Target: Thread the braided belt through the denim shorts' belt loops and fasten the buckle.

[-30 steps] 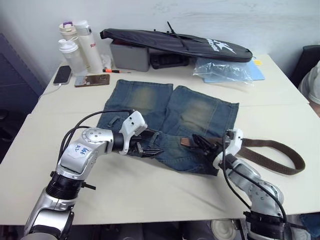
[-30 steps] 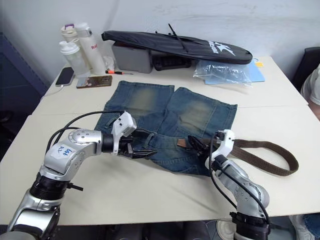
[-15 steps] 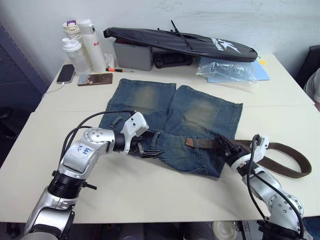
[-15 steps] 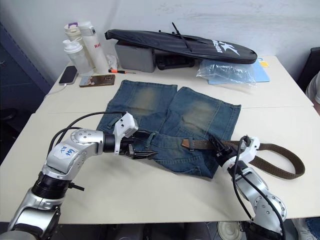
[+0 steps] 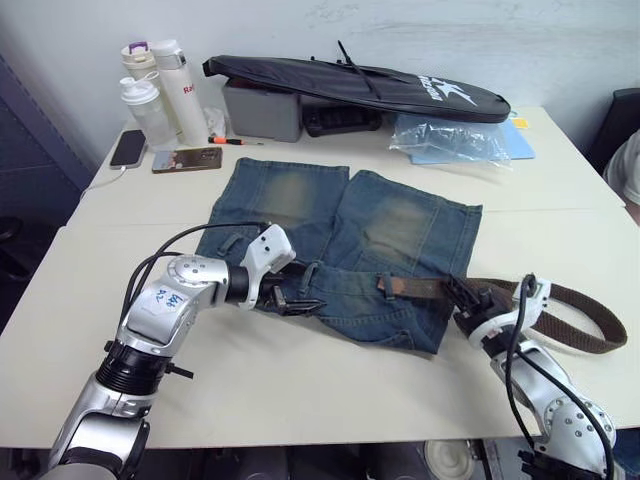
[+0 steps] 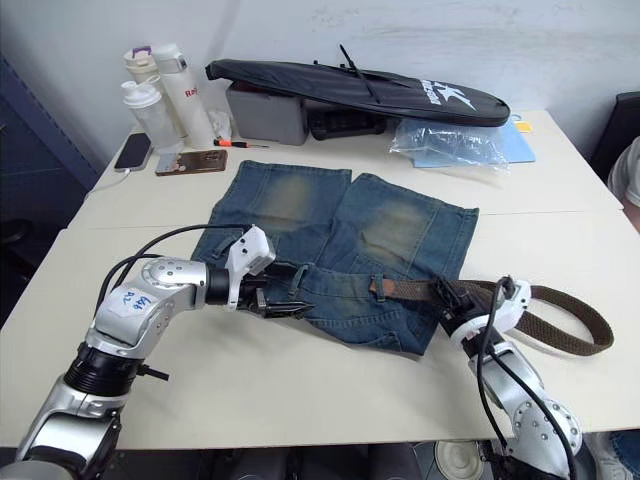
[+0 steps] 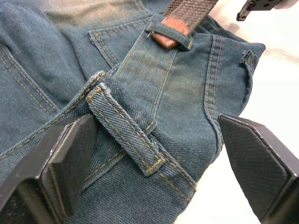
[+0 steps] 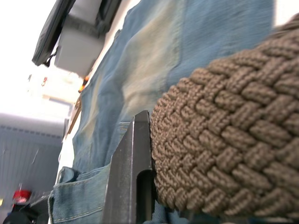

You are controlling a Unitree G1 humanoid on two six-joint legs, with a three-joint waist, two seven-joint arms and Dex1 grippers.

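With the denim shorts [image 5: 340, 250] flat on the desk [image 5: 300, 390], the right gripper [image 6: 455, 305], clamped on the braided belt [image 6: 560, 325], should push slowly toward the next loop [image 7: 126, 128] that the wide-open left gripper [image 5: 295, 300] straddles.

Even, soft indoor light with faint shadows; the right wrist view's braided belt [image 8: 224, 140] is sharp, its background overexposed.

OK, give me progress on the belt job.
Done: the belt's tan tip is through one loop. In hand: the right pincer is shut on the belt beside the shorts; the left pincer is open around the next loop. Left: the remaining loops and the buckle.
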